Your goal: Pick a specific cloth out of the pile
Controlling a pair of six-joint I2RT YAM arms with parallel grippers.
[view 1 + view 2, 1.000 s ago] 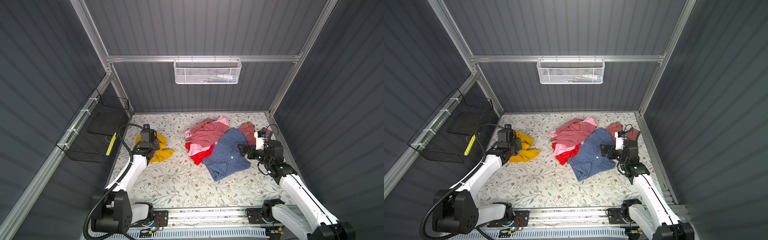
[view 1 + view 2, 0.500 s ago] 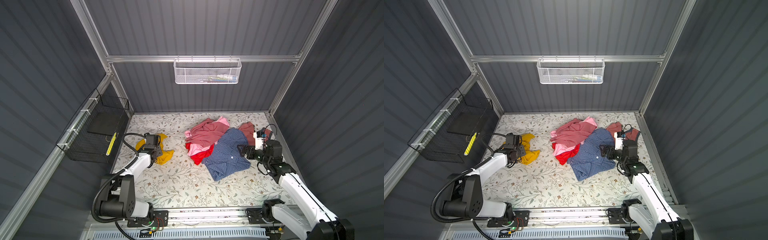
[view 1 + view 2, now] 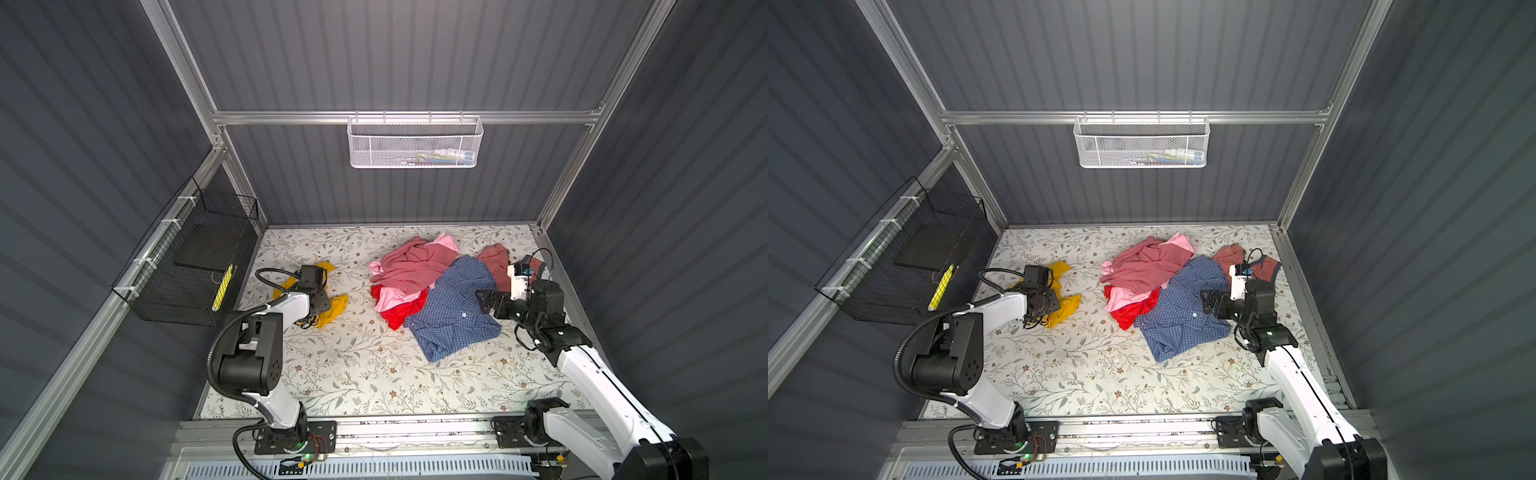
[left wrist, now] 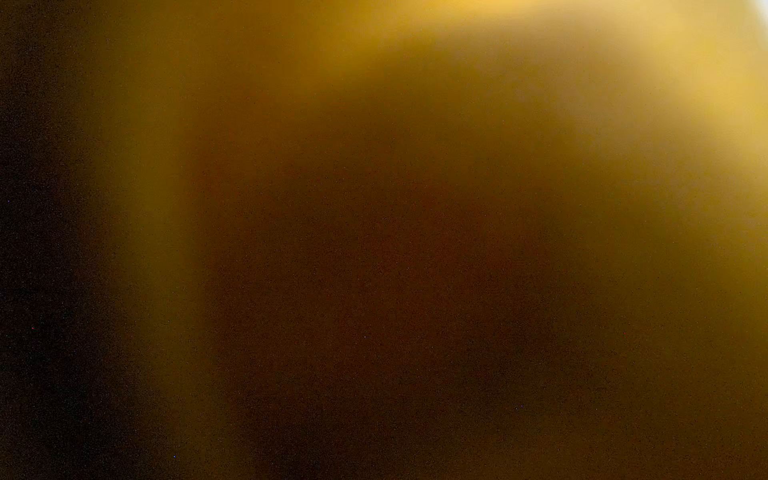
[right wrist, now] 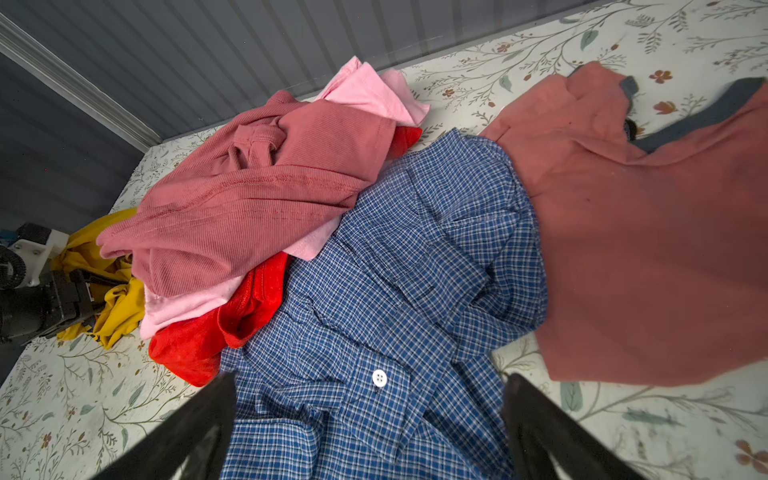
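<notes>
My left pincer (image 3: 319, 302) sits low on the mustard-yellow cloth (image 3: 338, 306), which lies crumpled on the floral table (image 3: 353, 374) near its left edge, well apart from the pile (image 3: 415, 272). In both top views my wrist covers the middle of the cloth, so yellow folds show only around it, one towards the back wall and one towards the pile. My left wrist view gives nothing but a close yellow-brown blur of that fabric. From the right wrist view that pincer is only a small dark shape against the yellow, so I cannot tell whether its jaws are parted or closed, nor whether any fabric is caught between them. My right pincer (image 3: 483, 300) hangs over the right side of the blue checked shirt (image 3: 451, 320) with its jaws spread wide and nothing between them. In the right wrist view its two dark fingers (image 5: 195, 432) stand on either side of a white button (image 5: 379, 377) on the shirt. The pile itself is layered: a dusty rose ribbed garment (image 5: 249, 187) lies on top and light pink fabric (image 5: 365, 89) shows beneath it. A shiny red cloth (image 5: 195, 349) pokes out at the front, and the checked shirt spreads towards me. A salmon garment with grey trim (image 5: 644, 249) lies just beside the shirt, towards the back right corner.
</notes>
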